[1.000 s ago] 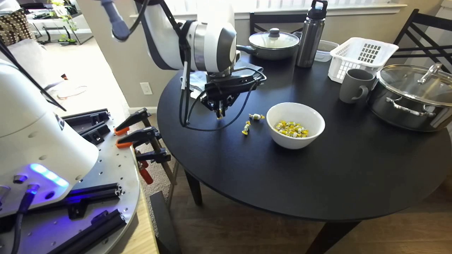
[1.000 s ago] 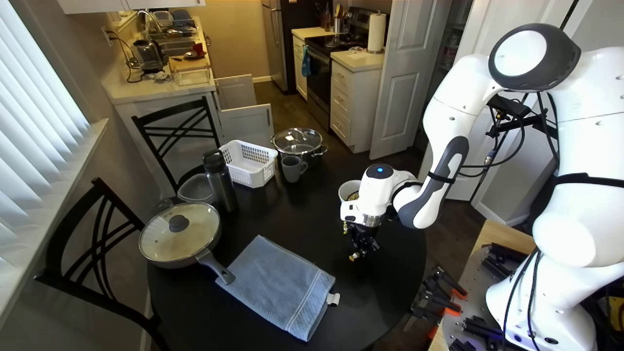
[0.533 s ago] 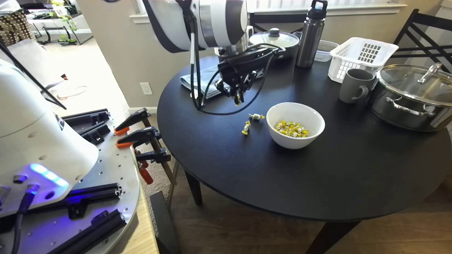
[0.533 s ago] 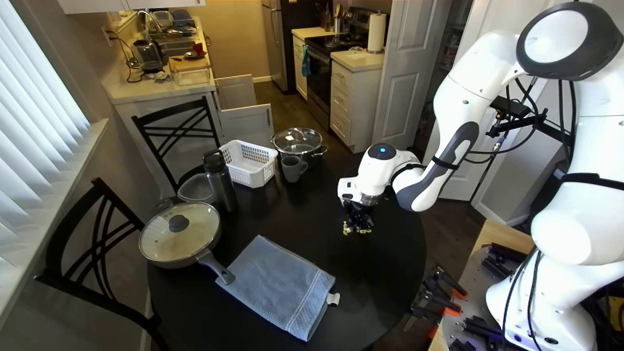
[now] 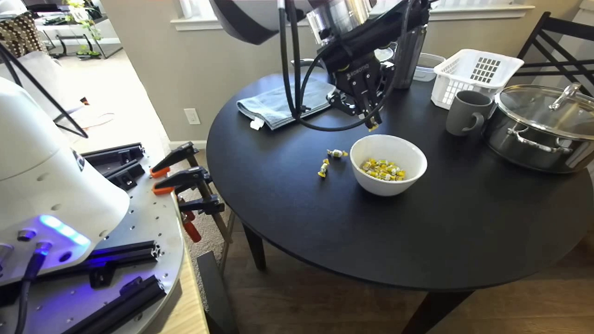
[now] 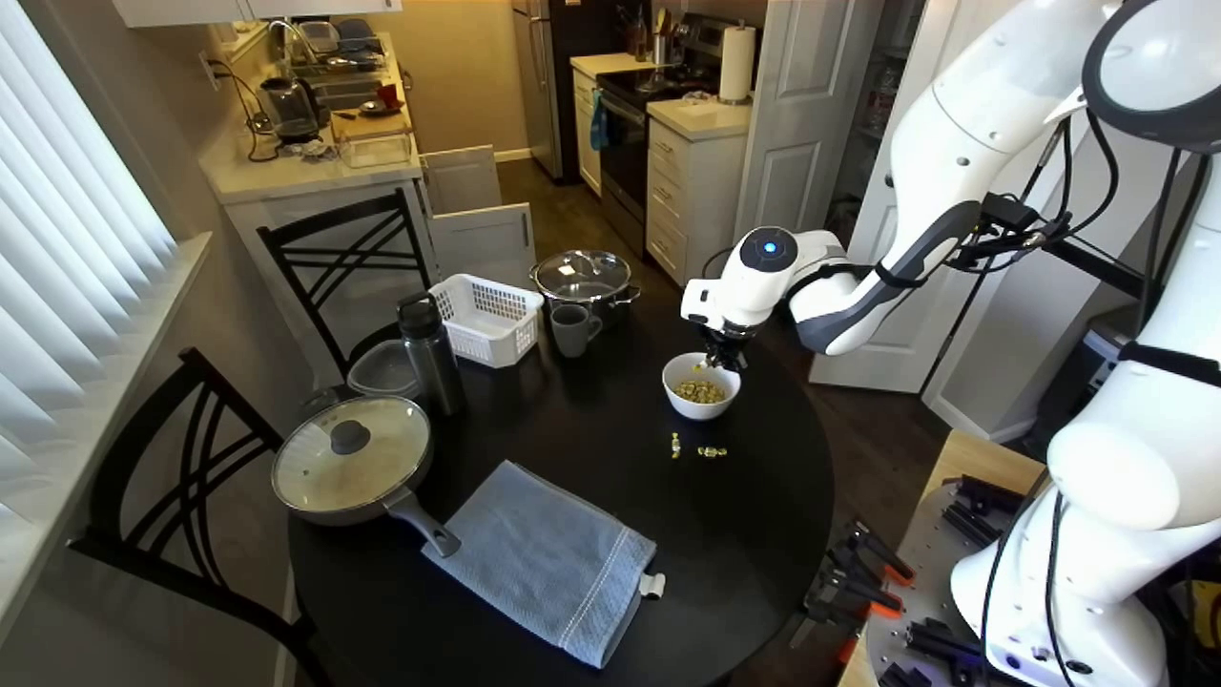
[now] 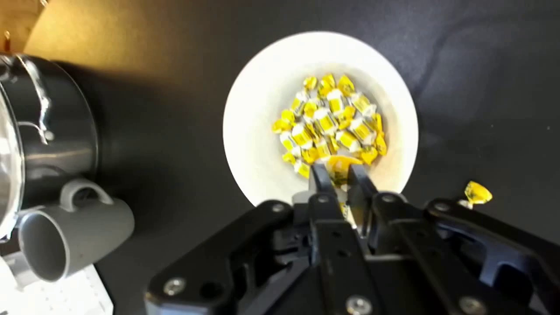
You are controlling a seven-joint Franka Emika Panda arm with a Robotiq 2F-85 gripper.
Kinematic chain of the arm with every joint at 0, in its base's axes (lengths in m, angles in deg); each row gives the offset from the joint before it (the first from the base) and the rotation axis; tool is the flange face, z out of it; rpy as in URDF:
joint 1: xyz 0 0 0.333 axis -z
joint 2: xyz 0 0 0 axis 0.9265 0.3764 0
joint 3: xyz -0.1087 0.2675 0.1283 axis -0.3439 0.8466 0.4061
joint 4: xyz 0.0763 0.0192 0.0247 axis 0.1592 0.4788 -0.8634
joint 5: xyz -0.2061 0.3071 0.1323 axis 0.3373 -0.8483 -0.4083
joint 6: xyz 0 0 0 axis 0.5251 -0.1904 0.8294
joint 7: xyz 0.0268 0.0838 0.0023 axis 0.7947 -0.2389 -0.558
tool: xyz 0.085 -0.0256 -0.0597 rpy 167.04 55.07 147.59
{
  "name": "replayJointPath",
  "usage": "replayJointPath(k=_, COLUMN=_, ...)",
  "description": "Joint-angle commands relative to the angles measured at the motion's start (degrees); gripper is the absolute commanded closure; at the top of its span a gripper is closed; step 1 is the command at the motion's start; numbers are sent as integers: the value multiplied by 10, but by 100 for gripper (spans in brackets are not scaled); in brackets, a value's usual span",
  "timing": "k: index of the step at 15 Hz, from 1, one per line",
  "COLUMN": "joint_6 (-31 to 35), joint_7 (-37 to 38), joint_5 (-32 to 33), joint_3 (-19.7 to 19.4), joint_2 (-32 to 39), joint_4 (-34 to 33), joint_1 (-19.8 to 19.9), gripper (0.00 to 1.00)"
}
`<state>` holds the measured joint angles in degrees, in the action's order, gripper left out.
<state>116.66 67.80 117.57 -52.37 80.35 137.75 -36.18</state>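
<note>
- Leftmost, two loose candies (image 5: 324, 168), twist-wrapped, lie on the smooth dark table (image 5: 287, 222) near the bowl (image 5: 385, 188).
- Next, your gripper (image 7: 339, 174) stands narrow, pinching a yellow-ended candy (image 7: 343, 162) above the bowl: apparently the carrying step.
- Over that round, glossy white bowl, your next move likely calls for centring, then release.
- Farther right: a matte grey mug (image 5: 464, 116) and shiny metal pot (image 5: 506, 149).

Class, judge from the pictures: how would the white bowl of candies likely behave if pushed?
The white bowl has an even, round shape, so it is probably stiff. Pushed low, it may slide rather than tip, since the wrapped candies sit low inside. Pushed high, it might tilt, as it narrows toward its base.
</note>
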Motion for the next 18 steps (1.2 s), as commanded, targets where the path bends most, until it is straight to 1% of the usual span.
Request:
replayJointPath(k=1, joint_6=-62, joint_7=100, joint_5=76, joint_3=-17, joint_2=-23, joint_4=5, joint_1=-19, gripper=96)
replayJointPath(k=5, joint_6=-122, joint_7=183, joint_5=135, joint_3=-14, joint_2=-17, joint_4=7, joint_1=-28, gripper=96)
replayJointPath(k=9, joint_6=-159, joint_7=254, joint_5=185, joint_3=-11, joint_2=-10, joint_4=7, joint_1=-42, gripper=96)
replayJointPath(k=10, joint_6=-145, joint_7=275, joint_5=191, joint_3=-91, joint_2=-14, joint_4=6, joint_1=-124, gripper=96)
replayJointPath(k=11, joint_6=-147, joint_7=294, joint_5=205, joint_3=-100, joint_2=-10, joint_4=4, joint_1=-136, gripper=96)
replayJointPath(k=12, joint_6=-162, joint_7=320, joint_5=231, joint_3=-58, joint_2=-1, joint_4=2, joint_1=-97, gripper=96)
replayJointPath(k=13, joint_6=-165, joint_7=345, joint_5=250, joint_3=-70, joint_2=3, joint_4=-1, joint_1=-114, gripper=96)
replayJointPath(k=15, joint_6=-182, joint_7=395, joint_5=285, joint_3=-68, joint_2=14, joint_4=-3, joint_1=-123, gripper=96)
replayJointPath(k=16, joint_6=-183, joint_7=409, joint_5=287, joint_3=-118, joint_2=14, joint_4=-1, joint_1=-177, gripper=60)
replayJointPath(k=17, joint_6=-191, joint_7=422, joint_5=292, joint_3=-122, joint_2=20, joint_4=-1, joint_1=-185, gripper=59)
replayJointPath(k=18, joint_6=-199, joint_7=431, joint_5=294, joint_3=-131, joint_2=22, joint_4=1, joint_1=-200, gripper=53)
